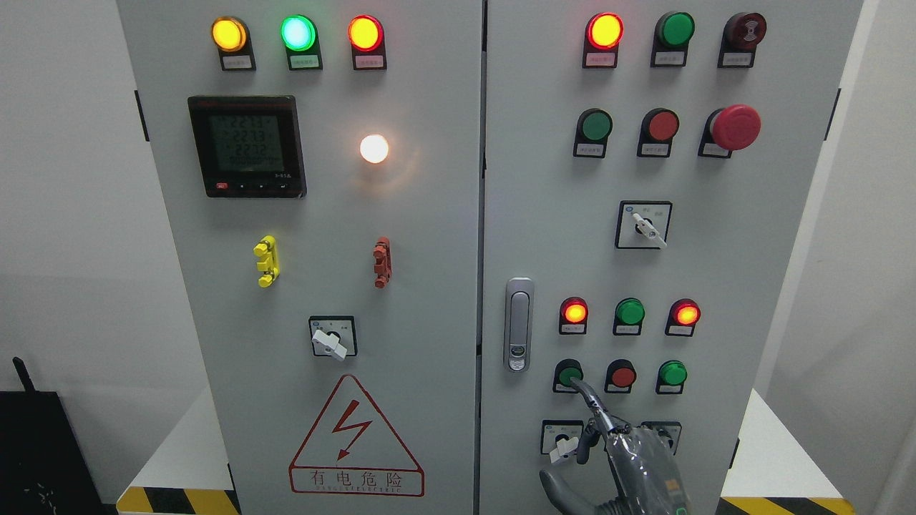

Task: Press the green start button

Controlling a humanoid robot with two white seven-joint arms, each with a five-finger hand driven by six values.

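Your right hand (615, 458) at the bottom edge, one finger (588, 395) extended touching the green button (569, 373), other fingers curled holding nothing, three buttons in that row, three lamps above.

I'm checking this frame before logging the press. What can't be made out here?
- Green start button, head view: the right hand fingertip covers its lower edge, so actual contact or depression is unclear.
- Button labels: too small to read.
- Selector switch: mostly hidden behind the hand.
- Left hand: out of frame.
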